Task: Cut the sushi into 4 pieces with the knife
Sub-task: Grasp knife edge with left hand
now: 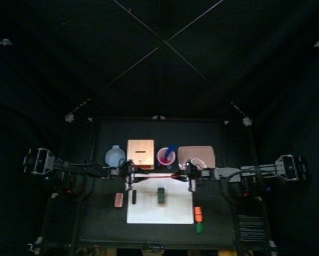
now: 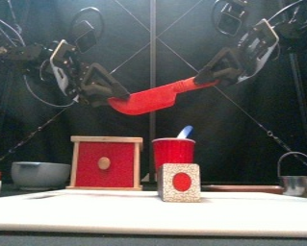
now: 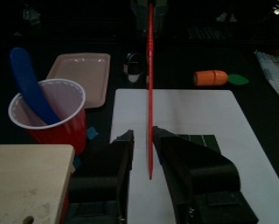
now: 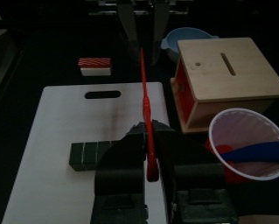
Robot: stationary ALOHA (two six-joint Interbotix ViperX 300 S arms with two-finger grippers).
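A red toy knife [image 2: 156, 96] hangs tilted in the air above the table, held at its handle end. My left gripper [image 2: 111, 94] is open at its left end and my right gripper [image 2: 207, 75] is shut on its right end. In the wrist views the knife [image 3: 149, 87] [image 4: 144, 87] runs straight out from between the jaws. Below it, the sushi roll [image 2: 180, 183] [image 4: 89, 155] lies on the white cutting board [image 1: 162, 208] [image 4: 59, 122], dark green with a speckled end and red centre. In the left wrist view my jaws partly hide the roll [image 3: 212, 138].
A red cup [image 2: 174, 152] with a blue knife [image 3: 31, 83] stands behind the board. Beside it is the wooden box [image 2: 107, 161], then the blue-grey bowl [image 2: 40, 173] at the left. The pink tray [image 3: 80, 74] lies at the back right. Off the board lie an orange toy [image 3: 209, 78] and a red-and-white toy [image 4: 94, 64].
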